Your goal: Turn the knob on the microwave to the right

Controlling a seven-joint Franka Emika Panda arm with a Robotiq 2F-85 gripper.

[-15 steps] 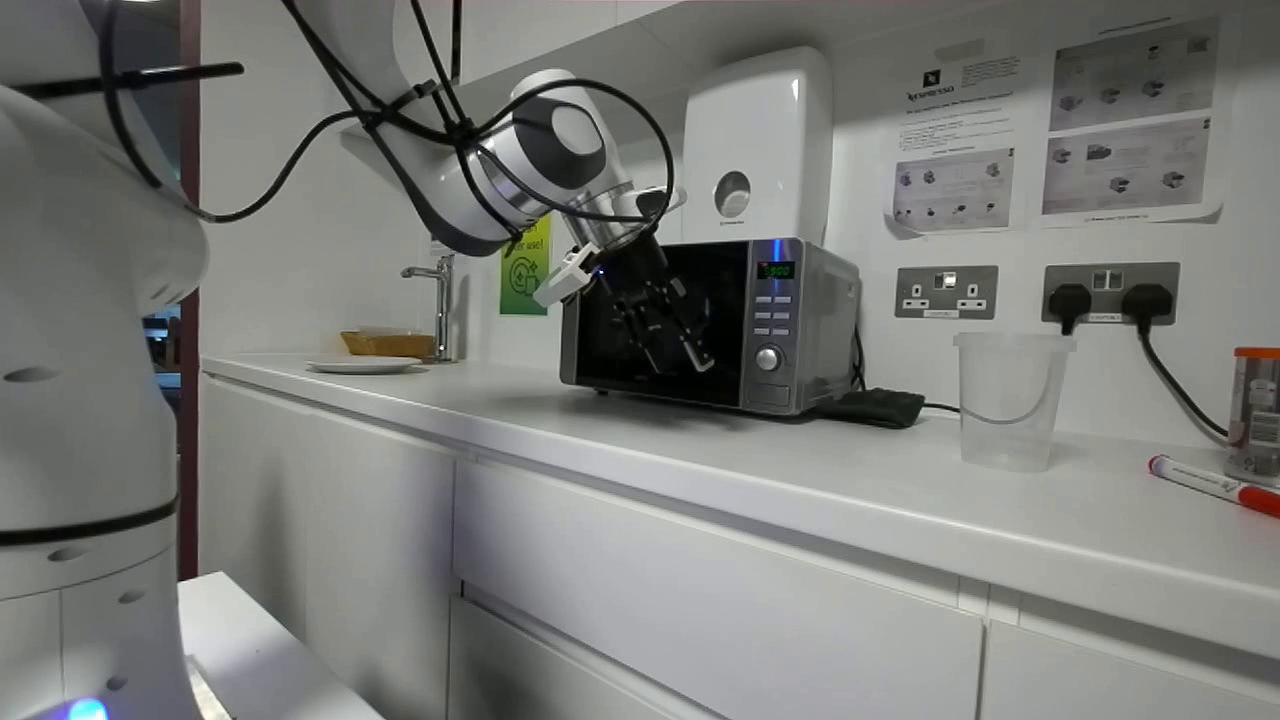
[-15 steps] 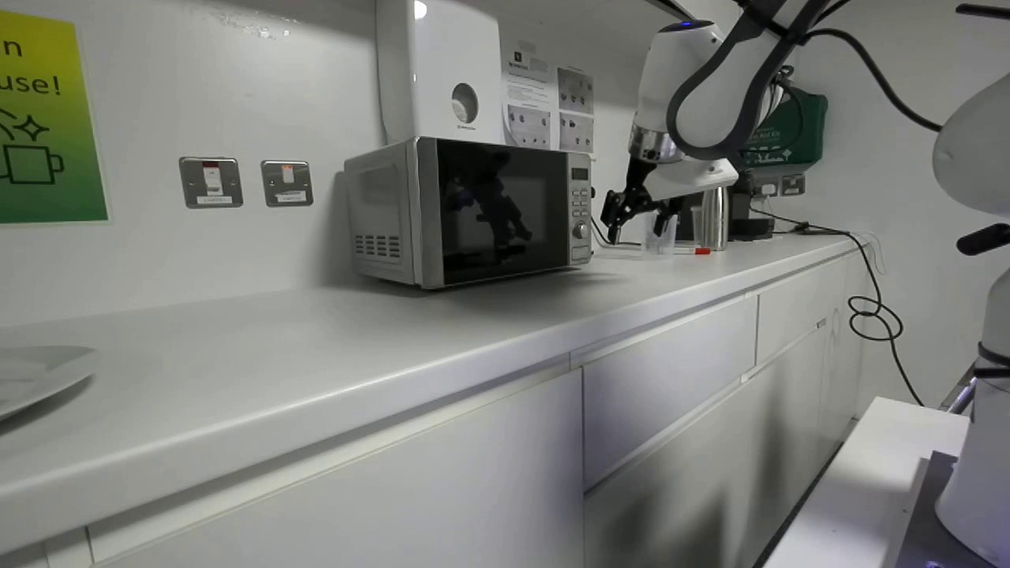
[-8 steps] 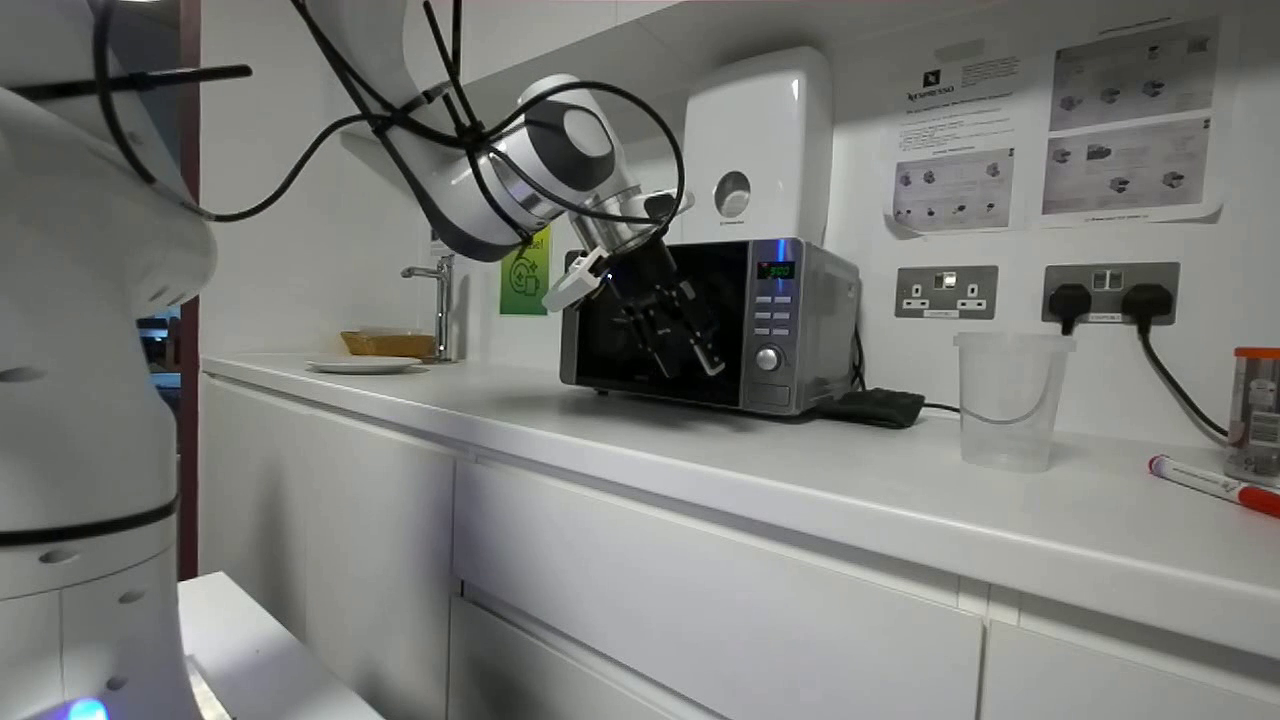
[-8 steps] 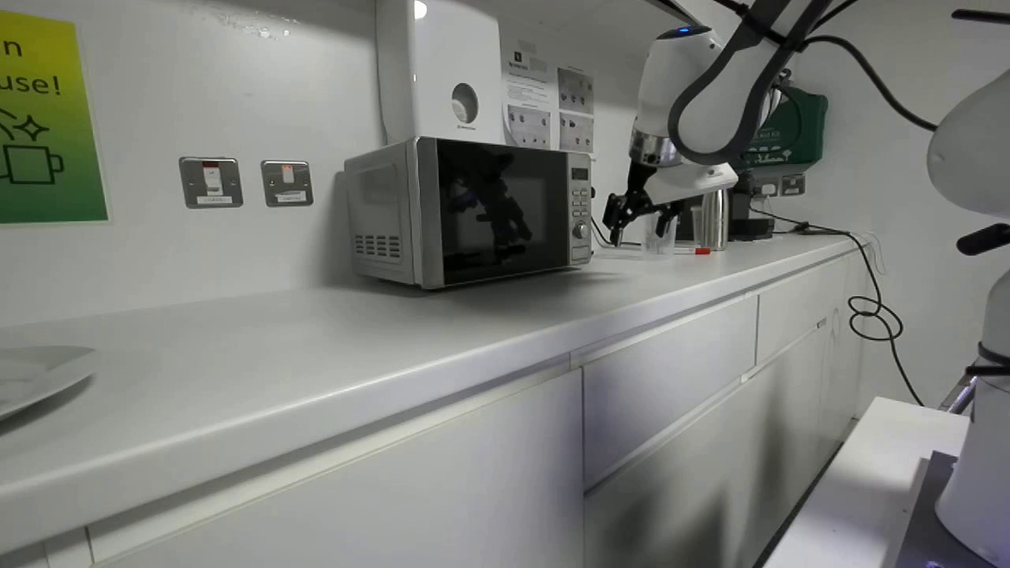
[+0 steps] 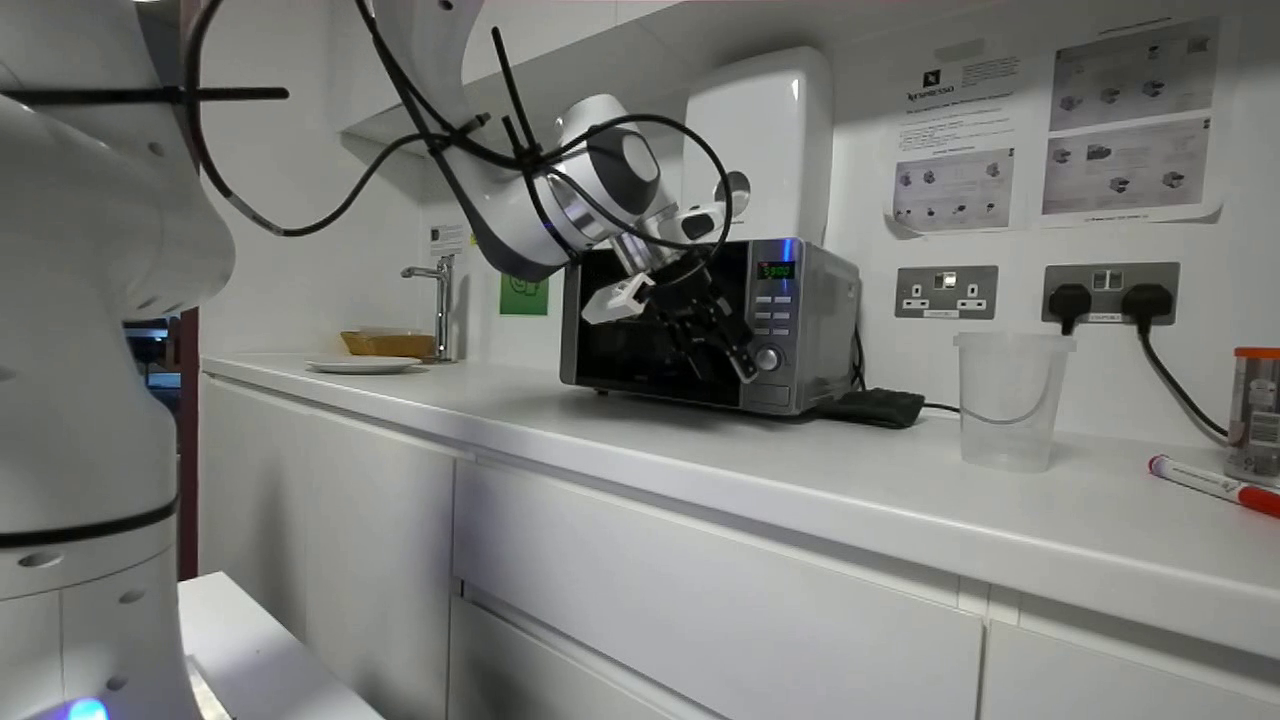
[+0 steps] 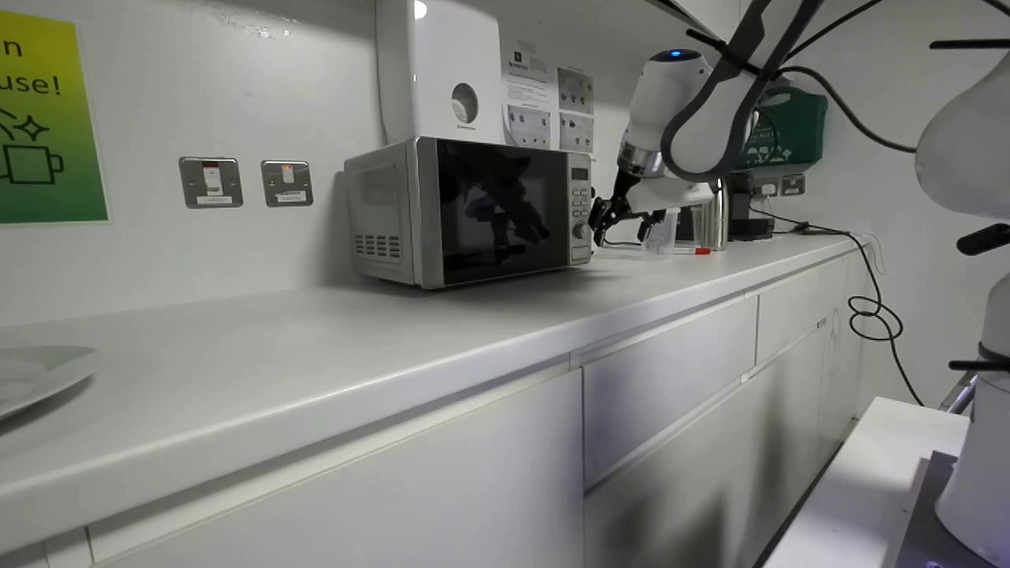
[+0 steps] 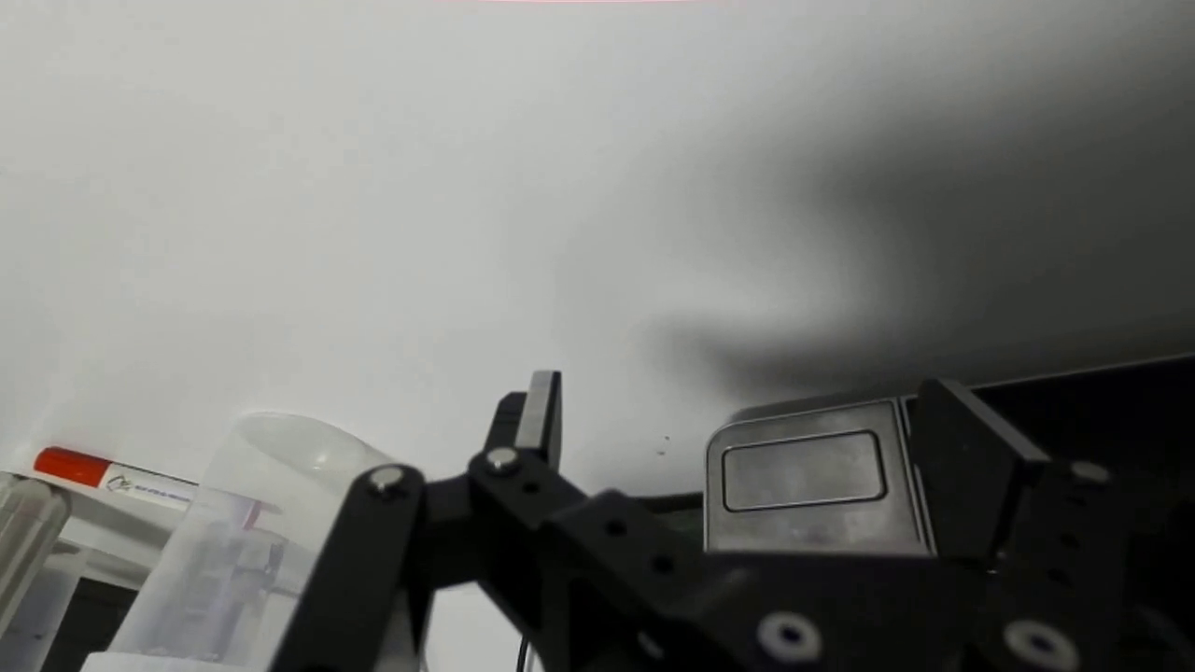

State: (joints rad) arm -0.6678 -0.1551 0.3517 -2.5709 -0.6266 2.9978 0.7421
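The silver-grey microwave (image 5: 828,325) stands on the counter, its dark door showing in an exterior view (image 6: 505,221). Its round silver knob (image 5: 767,359) is low on the control panel and also shows in an exterior view (image 6: 581,230). My gripper (image 5: 724,370) is open and empty in front of the panel, tilted downward, one fingertip appearing close to the knob; contact cannot be told. In an exterior view the gripper (image 6: 621,235) is just right of the panel. In the wrist view the panel's lower button (image 7: 803,471) shows between the open fingers (image 7: 742,397); the knob is hidden there.
A clear plastic bucket (image 5: 1010,400) and a red-and-white marker (image 5: 1200,480) stand and lie right of the microwave. A dark cloth-like item (image 5: 872,408) lies beside it. A white box (image 5: 755,130) is behind and above. A plate (image 5: 364,365) is near the tap.
The arm has moved the gripper right and slightly down in an exterior view, from in front of the door to beside the knob. The fingers stay open. The microwave has not moved.
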